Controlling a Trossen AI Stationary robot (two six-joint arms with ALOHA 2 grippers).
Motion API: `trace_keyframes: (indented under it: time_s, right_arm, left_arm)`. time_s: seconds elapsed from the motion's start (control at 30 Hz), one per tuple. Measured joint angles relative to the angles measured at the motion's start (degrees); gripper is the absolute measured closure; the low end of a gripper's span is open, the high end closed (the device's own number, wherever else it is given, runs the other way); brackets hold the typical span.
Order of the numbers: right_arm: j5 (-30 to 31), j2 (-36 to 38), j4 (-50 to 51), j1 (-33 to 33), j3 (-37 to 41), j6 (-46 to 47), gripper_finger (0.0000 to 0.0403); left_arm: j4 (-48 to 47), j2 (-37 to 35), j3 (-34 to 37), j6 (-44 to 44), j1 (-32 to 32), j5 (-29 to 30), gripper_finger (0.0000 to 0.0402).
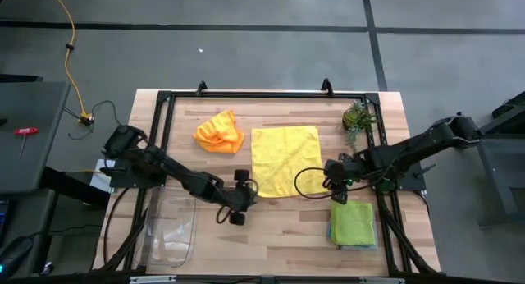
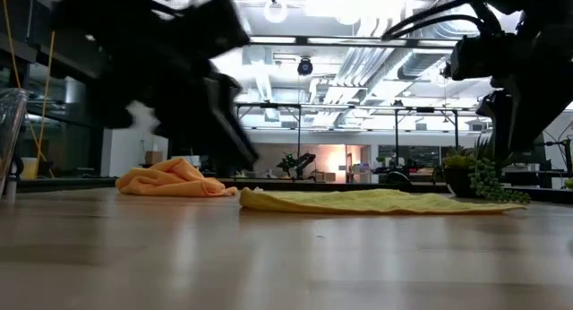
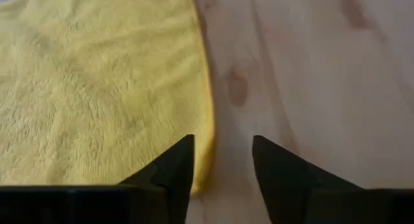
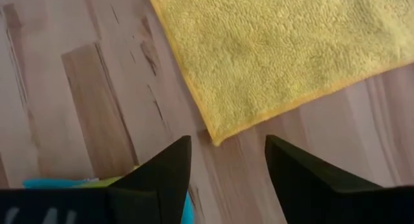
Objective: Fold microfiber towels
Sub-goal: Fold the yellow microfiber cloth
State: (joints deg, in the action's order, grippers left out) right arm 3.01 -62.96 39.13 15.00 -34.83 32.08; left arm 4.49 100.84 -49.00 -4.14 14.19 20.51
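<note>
1. Near the tabletop's (image 1: 279, 235) front edge, toward the left corner, a clear plastic tray (image 1: 171, 228) lies flat.
2. Toward the front right corner sits a stack of folded towels, the lime green towel (image 1: 353, 222) on top and a teal blue towel (image 4: 39, 183) showing at its edge beneath.
3. The left claw (image 1: 244, 198) hangs over the yellow towel's front left corner; its fingers (image 3: 173, 169) stand apart with nothing between them, one above the towel's edge and the other above bare wood.
4. The right claw (image 1: 333, 181) hangs just off the same towel's front right corner, between that corner and the green stack; its fingers (image 4: 165, 167) are spread and empty.
5. The yellow towel (image 1: 284, 159) lies spread flat at the middle of the tabletop, released by both claws.
6. Left of it, toward the back edge, the orange towel (image 1: 220, 132) sits crumpled in a heap.
7. Near the back right corner stands a small spiky green plant (image 1: 357, 117).
</note>
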Motion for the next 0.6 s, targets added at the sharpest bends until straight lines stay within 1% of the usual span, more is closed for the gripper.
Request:
trace_keyframes:
  time_s: [0.13,0.27,0.43,0.6]
  right_arm:
    - [0.0,-0.1,0.9,0.0,0.0,0.1,0.0212]
    - [0.1,0.0,1.0,0.0,0.0,0.4,0.0212]
    - [0.1,0.0,0.9,0.0,0.0,0.9,0.0212]
    - [0.2,0.0,0.9,0.0,0.0,1.1,0.0212]
  left_arm:
    - [-3.4,2.5,-2.1,-2.3,-2.1,-3.5,0.0223]
    - [-3.5,3.8,-2.1,-3.5,-3.6,-5.2,0.0208]
    - [-3.7,4.4,-2.0,-5.3,-5.2,-7.1,0.0210]
    - [-4.3,4.4,-2.0,-6.2,-5.6,-10.0,0.0235]
